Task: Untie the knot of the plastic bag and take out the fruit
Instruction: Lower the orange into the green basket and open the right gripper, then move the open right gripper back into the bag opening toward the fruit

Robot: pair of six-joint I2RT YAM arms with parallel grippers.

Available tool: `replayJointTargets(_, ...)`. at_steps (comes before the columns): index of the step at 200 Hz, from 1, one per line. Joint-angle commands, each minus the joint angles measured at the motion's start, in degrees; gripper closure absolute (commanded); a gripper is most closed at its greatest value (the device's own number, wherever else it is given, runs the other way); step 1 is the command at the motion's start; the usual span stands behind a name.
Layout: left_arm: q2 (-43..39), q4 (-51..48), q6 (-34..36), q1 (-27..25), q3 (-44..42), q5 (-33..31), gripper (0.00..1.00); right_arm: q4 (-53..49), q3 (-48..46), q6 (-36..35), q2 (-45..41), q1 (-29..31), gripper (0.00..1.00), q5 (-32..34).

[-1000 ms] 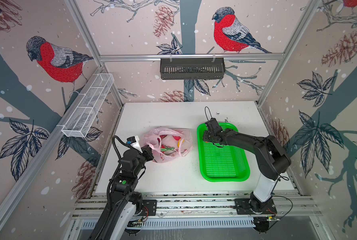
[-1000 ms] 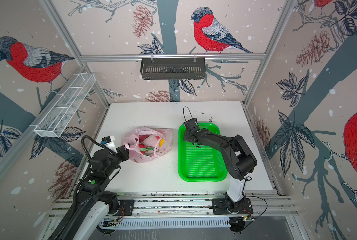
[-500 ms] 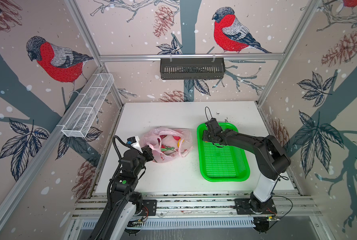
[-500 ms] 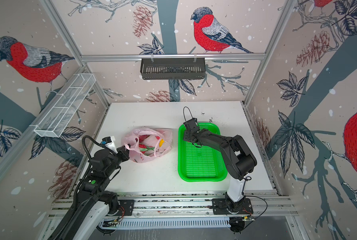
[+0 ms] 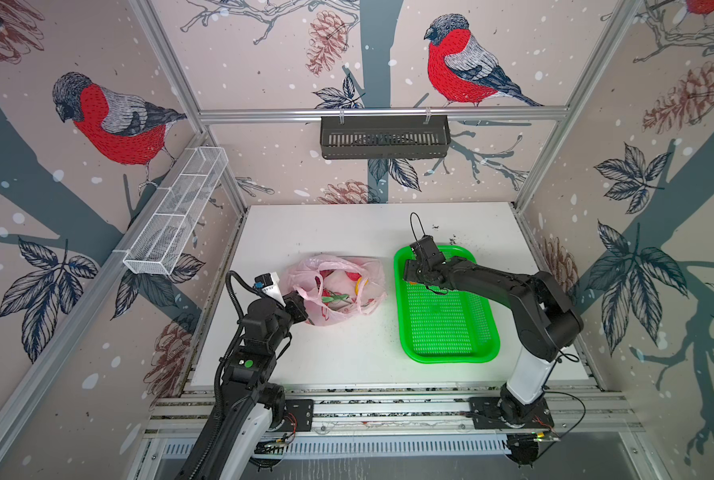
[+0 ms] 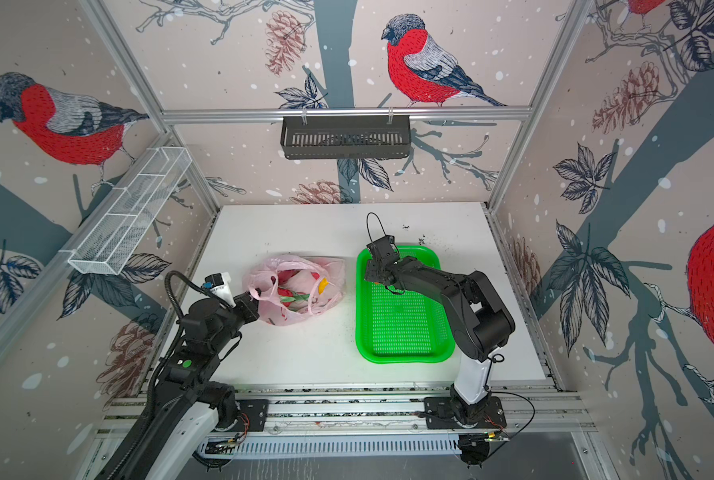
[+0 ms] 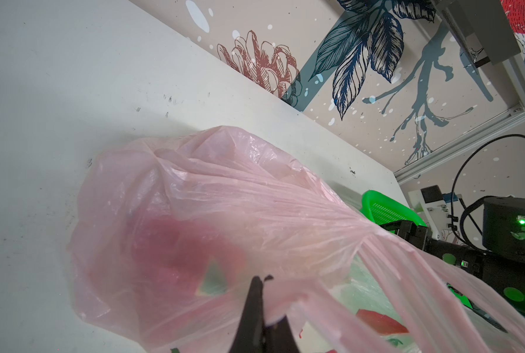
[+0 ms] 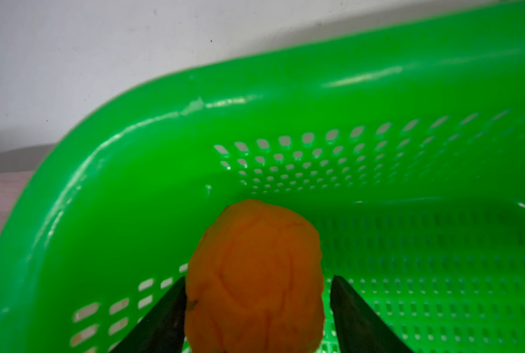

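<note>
The pink plastic bag [image 5: 338, 266] [image 6: 293, 264] [image 7: 209, 189] lies left of centre on the table with its mouth gaping and its loop handles loose. The knot is out of view. A magenta dragon fruit [image 5: 333, 297] [image 6: 293, 295] and a yellow fruit [image 5: 359, 282] [image 6: 323, 284] show inside the bag. My left gripper [image 5: 301, 300] [image 6: 255, 297] [image 7: 262, 279] is shut on the bag's near rim. My right gripper [image 5: 411, 280] [image 6: 372, 277] [image 8: 258, 278] is open low in the green tray's [image 5: 451, 357] [image 6: 405, 357] [image 8: 133, 183] far left corner. The orange [image 8: 255, 269] rests between its fingers, with a gap at one finger.
A black slotted basket [image 5: 384, 137] hangs on the back wall. A white wire rack [image 5: 176, 216] is fixed to the left wall. Metal frame posts stand at the white table's [image 5: 326, 224] corners. The tray's perforated floor holds nothing else that I can see.
The right gripper's jaws have widened around the orange in the tray corner. Both arms and the bag have stayed almost still.
</note>
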Motion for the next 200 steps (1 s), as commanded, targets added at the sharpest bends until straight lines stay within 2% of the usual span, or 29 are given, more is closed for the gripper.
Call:
replayJointTargets(1, 0.0, 1.7, 0.0, 0.0, -0.1, -0.3, 1.00, -1.2, 0.7, 0.1, -0.7, 0.3, 0.23, 1.5)
replayJointTargets(43, 0.0, 2.0, -0.1, 0.0, -0.3, -0.1, 1.00, -2.3, 1.5, 0.0, -1.7, 0.9, 0.14, 2.3)
replayJointTargets(114, -0.1, 2.4, -0.1, 0.0, -0.4, 0.1, 1.00, -5.7, 4.2, -0.4, -3.9, 2.3, 0.13, 4.6)
replayJointTargets(160, -0.3, 2.3, -0.1, 0.0, -0.5, 0.0, 1.00, -15.3, 14.2, -4.1, -9.3, 9.3, 0.19, 14.8)
replayJointTargets(200, -0.9, 2.0, -0.2, 0.0, -0.5, 0.0, 1.00, -14.4, 22.7, -11.8, -12.3, 18.5, 0.31, 16.1)
